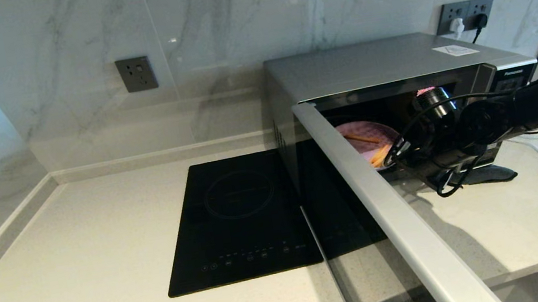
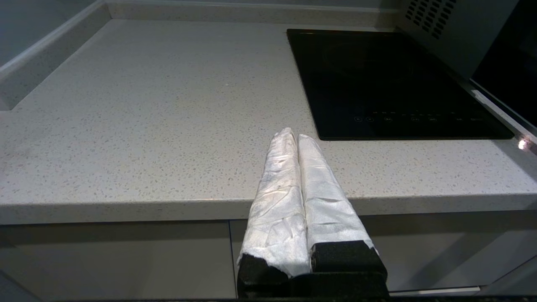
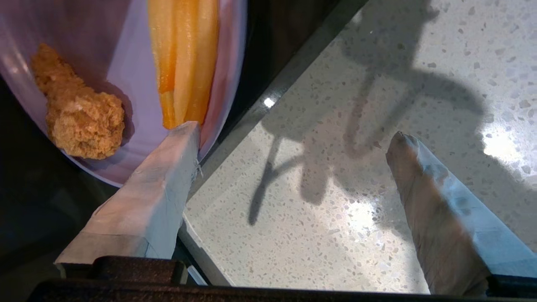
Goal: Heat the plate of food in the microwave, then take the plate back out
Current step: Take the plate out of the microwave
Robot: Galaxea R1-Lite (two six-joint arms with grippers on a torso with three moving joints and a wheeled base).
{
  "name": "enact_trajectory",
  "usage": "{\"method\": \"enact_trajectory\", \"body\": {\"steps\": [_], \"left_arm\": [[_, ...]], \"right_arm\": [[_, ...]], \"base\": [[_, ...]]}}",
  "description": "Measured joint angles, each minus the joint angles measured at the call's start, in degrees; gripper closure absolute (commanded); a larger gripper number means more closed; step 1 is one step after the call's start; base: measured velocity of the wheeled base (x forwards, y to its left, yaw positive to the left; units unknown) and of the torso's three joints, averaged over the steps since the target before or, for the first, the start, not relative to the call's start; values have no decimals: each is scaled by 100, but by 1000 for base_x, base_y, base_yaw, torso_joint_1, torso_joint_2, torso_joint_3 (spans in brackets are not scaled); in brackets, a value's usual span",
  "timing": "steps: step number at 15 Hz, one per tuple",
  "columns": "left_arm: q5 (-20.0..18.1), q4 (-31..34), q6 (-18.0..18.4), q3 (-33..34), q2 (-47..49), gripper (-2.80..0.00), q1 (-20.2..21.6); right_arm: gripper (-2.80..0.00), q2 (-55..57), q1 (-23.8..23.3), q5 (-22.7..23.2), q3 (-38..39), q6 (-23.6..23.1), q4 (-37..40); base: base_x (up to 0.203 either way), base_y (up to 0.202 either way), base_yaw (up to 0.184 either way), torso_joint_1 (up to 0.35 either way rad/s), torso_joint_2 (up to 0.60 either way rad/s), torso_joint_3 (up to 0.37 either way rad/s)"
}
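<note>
A: With the microwave (image 1: 384, 67) door swung wide, where does the plate of food (image 1: 372, 143) sit?

B: Inside the cavity, near the front lip. The right gripper (image 3: 293, 134) hangs at the opening, spread wide and holding nothing; one padded finger (image 3: 168, 163) lies over the plate's near rim, beside the fries (image 3: 184, 58), and the other is out over the counter.

A: What could go wrong?

B: I judge the grip is the risk. If the jaws close from there, the outer finger may catch the cavity's front edge instead of the rim. A shallow pinch could tilt the plate and spill the fries or the breaded piece (image 3: 79, 109). The arm's loose cables (image 1: 442, 167) could also snag on the door.

A: And the left gripper (image 2: 293, 136)?

B: Parked off the counter's front edge, fingers pressed together, empty.

A: The surroundings?

B: A pale speckled countertop (image 1: 76, 254), a black induction hob (image 1: 242, 219) just beside the microwave, marble-look walls with a wall socket (image 1: 136, 74).
</note>
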Motion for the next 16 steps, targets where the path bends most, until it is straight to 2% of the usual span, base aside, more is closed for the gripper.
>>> {"method": "enact_trajectory", "body": {"steps": [16], "left_arm": [[0, 0, 0, 0, 0, 0, 0]], "right_arm": [[-280, -280, -165, -33, 102, 61, 157]], "base": [[0, 0, 0, 0, 0, 0]]}}
